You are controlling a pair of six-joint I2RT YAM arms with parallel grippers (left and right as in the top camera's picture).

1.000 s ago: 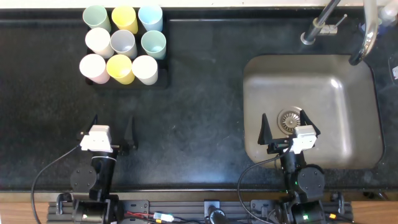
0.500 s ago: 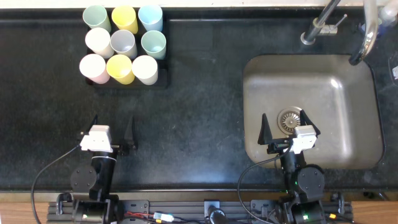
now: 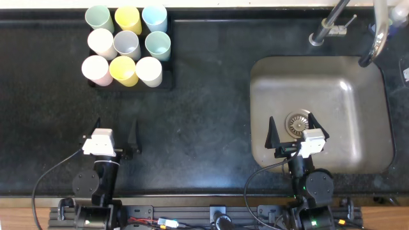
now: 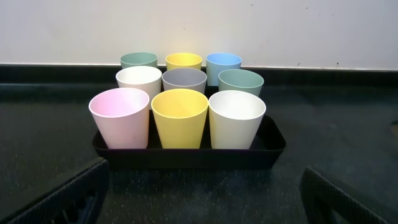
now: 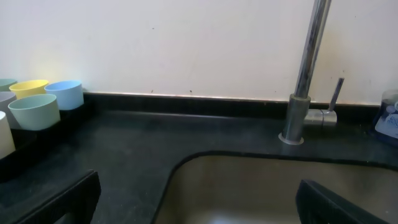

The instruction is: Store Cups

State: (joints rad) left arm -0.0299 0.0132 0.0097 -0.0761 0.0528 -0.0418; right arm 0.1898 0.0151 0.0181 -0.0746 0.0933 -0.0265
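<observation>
Left gripper [image 3: 115,125] and right gripper [image 3: 292,121] wait empty, fingers apart; I'd pinch the pink cup [image 4: 119,117] by its outer rim, sparing the yellow cup [image 4: 180,117].

Kitchen worktop scene.
A steel sink [image 3: 345,115] with a tap [image 5: 306,74] is sitting in a dark speckled surface [image 3: 204,121]; coloured cups [image 4: 180,115] are standing in a black tray [image 4: 186,157] by the white wall [image 5: 186,43].

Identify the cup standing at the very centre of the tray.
The grey cup: it alone has neighbours on every side, in the middle of the black tray.
</observation>
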